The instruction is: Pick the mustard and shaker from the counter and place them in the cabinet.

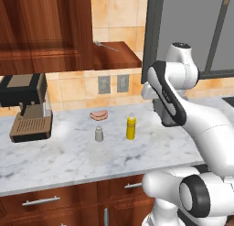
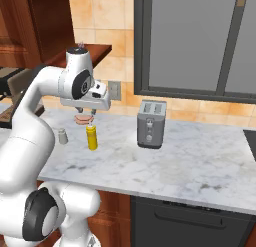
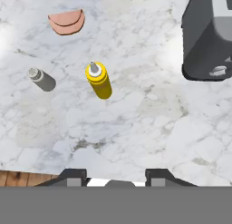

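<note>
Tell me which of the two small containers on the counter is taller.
The mustard, the yellow squeeze bottle, is taller; the grey shaker beside it stands roughly half as high.

The toaster [image 3: 209,37] is being cut off by the top and right edges in the hand view, and in the left base view it's mostly being blocked by the arm. The coffee machine [image 1: 25,108] is being clipped at the left edge there. The cabinet [image 1: 45,30] is being cropped at the top, so its inside isn't being shown.
</note>
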